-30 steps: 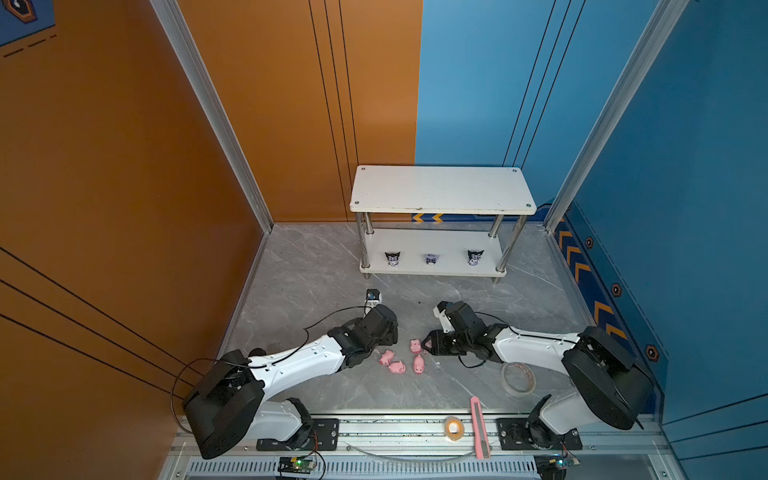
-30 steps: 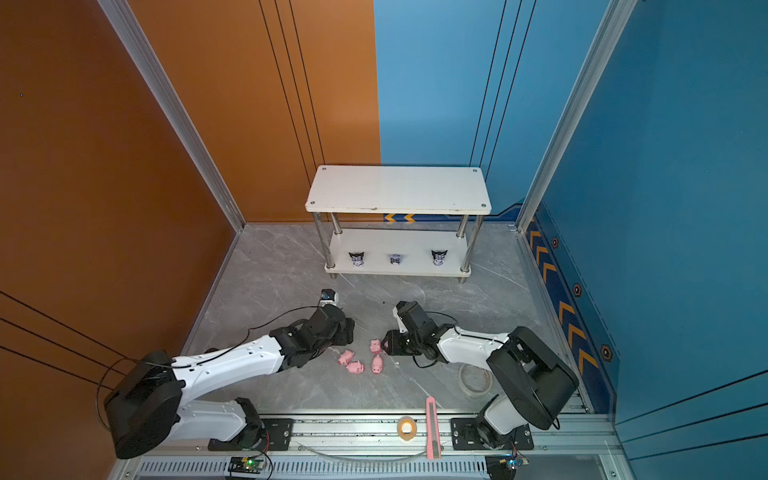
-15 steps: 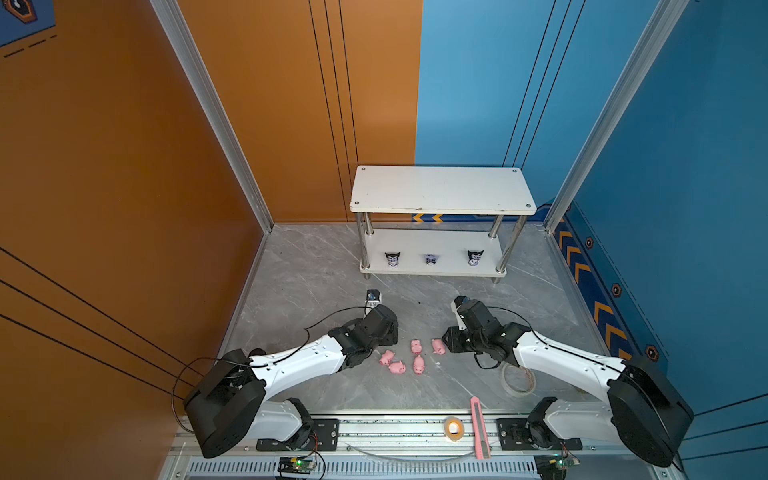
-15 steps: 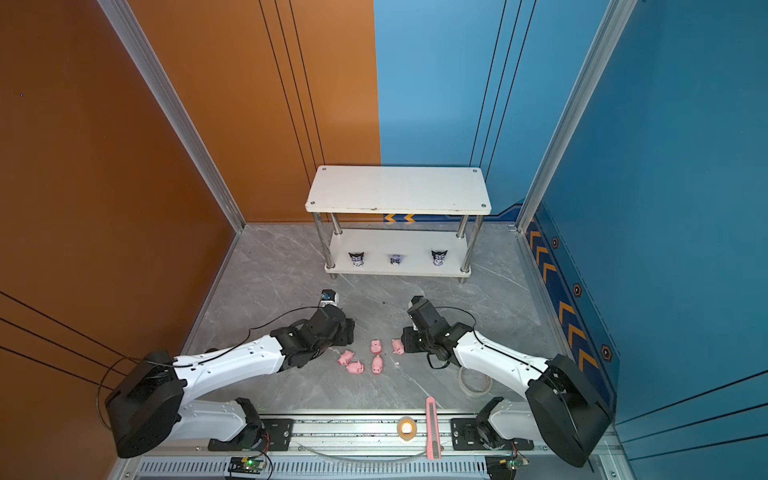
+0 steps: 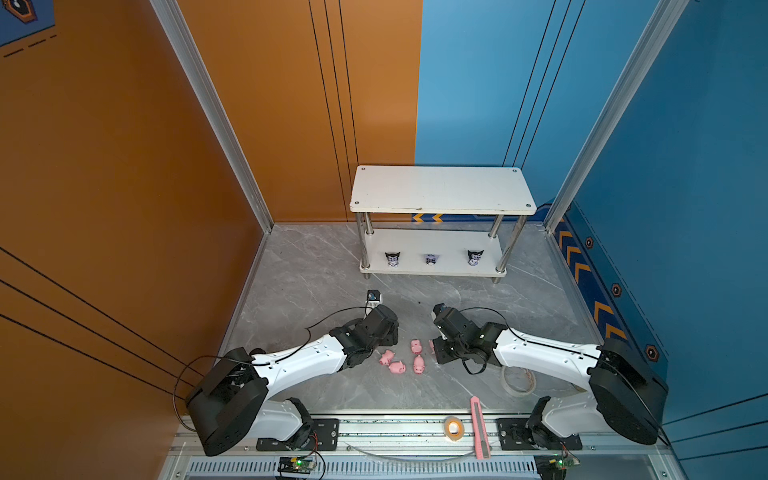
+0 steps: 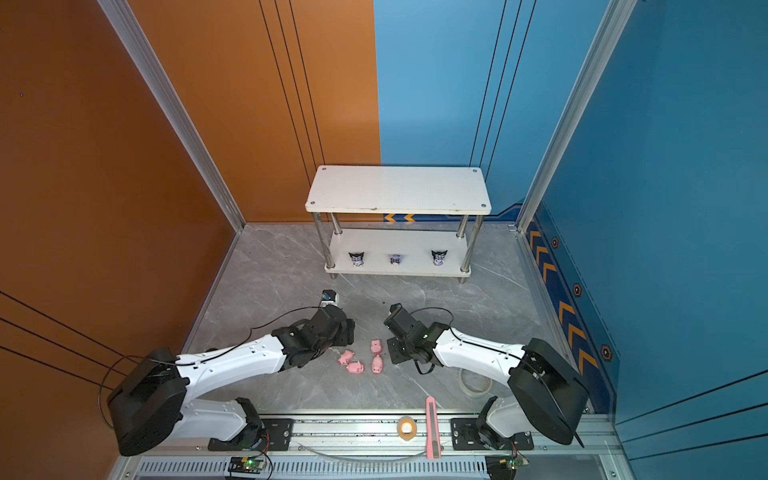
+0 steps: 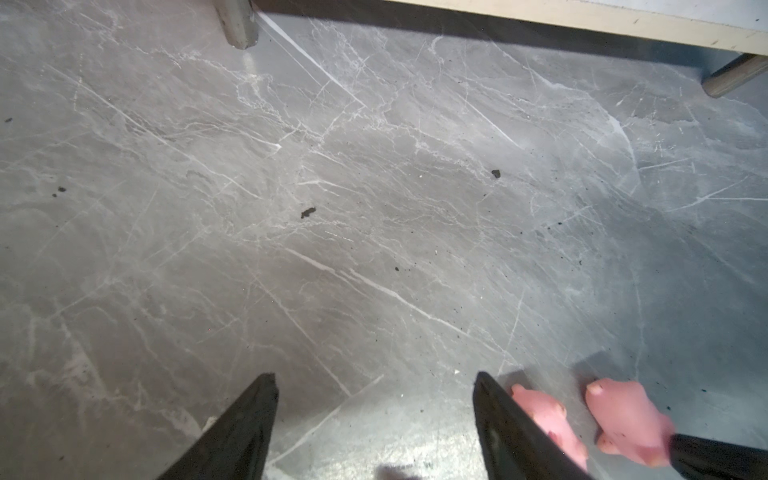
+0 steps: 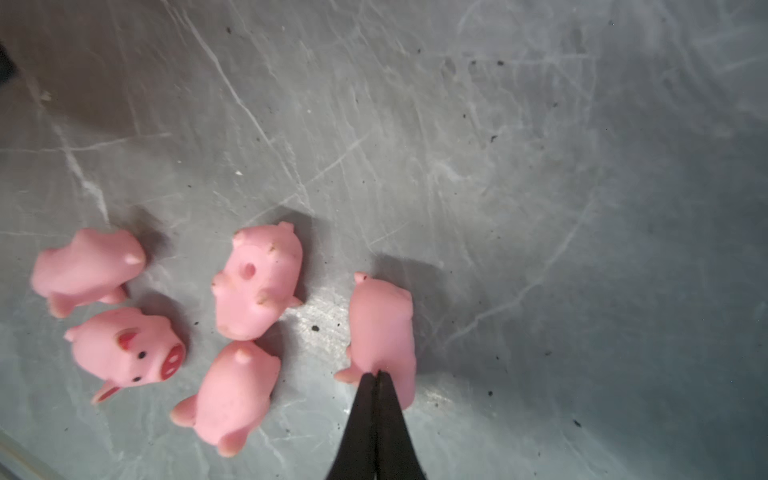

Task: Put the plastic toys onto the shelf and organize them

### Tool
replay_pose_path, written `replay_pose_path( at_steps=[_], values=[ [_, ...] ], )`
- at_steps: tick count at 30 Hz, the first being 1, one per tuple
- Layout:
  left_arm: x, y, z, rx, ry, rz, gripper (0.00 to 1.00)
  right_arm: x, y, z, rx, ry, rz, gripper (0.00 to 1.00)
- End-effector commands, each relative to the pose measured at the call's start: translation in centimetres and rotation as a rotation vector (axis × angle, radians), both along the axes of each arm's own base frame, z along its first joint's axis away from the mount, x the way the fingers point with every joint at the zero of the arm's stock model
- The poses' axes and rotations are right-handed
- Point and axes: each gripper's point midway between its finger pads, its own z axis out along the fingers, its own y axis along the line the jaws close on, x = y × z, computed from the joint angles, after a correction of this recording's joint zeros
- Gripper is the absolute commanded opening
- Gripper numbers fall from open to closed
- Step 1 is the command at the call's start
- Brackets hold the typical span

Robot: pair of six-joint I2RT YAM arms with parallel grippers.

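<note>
Pink pigs (image 8: 257,282), five, loose on the grey worktop (image 5: 316,266) toward its near edge. Right pincer (image 8: 376,376) pressed together, tips touching one pig (image 8: 382,328). Left pincer (image 7: 374,376) spread apart, empty, beside two others. Three figurines (image 5: 432,259) on the lower board of the shelf (image 5: 440,189) at the far edge.

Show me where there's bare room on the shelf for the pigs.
The top board is bare corner to corner. On the lower board, three figurines line the front edge with gaps between; the strip behind them looks bare. Crowded: the pigs clustered on the floor.
</note>
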Motion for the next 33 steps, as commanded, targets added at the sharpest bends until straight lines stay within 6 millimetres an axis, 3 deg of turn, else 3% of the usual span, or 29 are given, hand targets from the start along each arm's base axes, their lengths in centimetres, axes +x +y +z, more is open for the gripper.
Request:
replay_pose_path(
  at_steps=[1, 11, 18, 25, 27, 30, 33],
  values=[
    [0.0, 0.5, 0.5, 0.003, -0.010, 0.015, 0.76, 0.9, -0.2, 0.1, -0.045, -0.026, 0.003, 0.04],
    [0.3, 0.6, 0.6, 0.006, -0.011, 0.015, 0.77, 1.9, -1.9, 0.0, -0.011, -0.007, -0.057, 0.03],
    [0.5, 0.0, 0.3, 0.005, 0.001, 0.003, 0.77, 2.6, -4.9, -0.9, -0.016, 0.008, -0.124, 0.03],
    [0.8, 0.0, 0.8, 0.011, -0.010, 0.001, 0.77, 2.5, -6.0, 2.2, -0.038, -0.099, -0.072, 0.08],
    [0.9, 0.0, 1.1, 0.012, -0.015, 0.001, 0.77, 1.8, -5.2, 3.2, -0.050, -0.142, 0.007, 0.19],
    [1.0, 0.1, 1.3, 0.013, -0.019, 0.006, 0.77, 1.1, -4.5, 3.5, -0.043, -0.152, 0.073, 0.59],
    [0.9, 0.2, 1.4, 0.011, -0.020, 0.005, 0.77, 1.0, -4.2, 3.1, -0.059, -0.155, 0.089, 0.75]
  ],
)
